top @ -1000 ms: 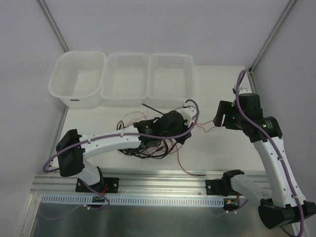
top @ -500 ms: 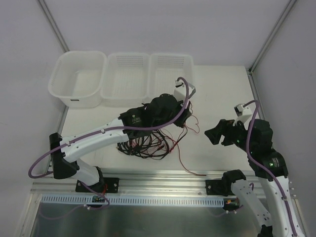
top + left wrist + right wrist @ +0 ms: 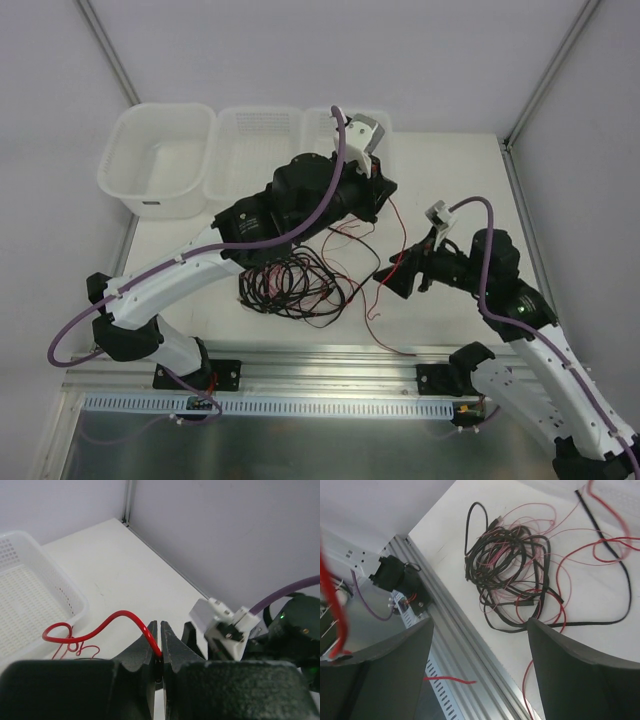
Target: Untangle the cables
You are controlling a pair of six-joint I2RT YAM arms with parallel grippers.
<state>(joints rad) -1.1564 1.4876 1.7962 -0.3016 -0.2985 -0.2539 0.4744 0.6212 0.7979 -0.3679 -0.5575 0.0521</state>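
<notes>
- Step in hand – pulling one strand out of the knot: my left jaws are closed tight on a red wire, pinched right at the tips, with the left arm raised over the far side of the bench
- From the pinch the red wire arcs away and curls into a small loop near the mesh basket; in the top view it hangs down toward the heap and passes close by my right jaws
- My right jaws are spread wide with nothing between them, hovering beside the heap and looking down on it
- The cables lie as one loose pile on the bench near its front edge, between the two arm bases, touching none of the containers
- Next move, my guess: bring the right jaws down on the heap or on a black loop to pin it, then draw the red wire clear with the left – needs a hold on one strand only, or the whole pile lifts
- Risk: thin pinkish strands thread through the black coils, so snagging is likely
- Counts: one heap; one bright red wire in hand; black and pinkish strands too overlapped to count; one black cable trails out sideways
- Containers: three in a row at the back, one plain tub and two mesh baskets
- Arms: two
</notes>
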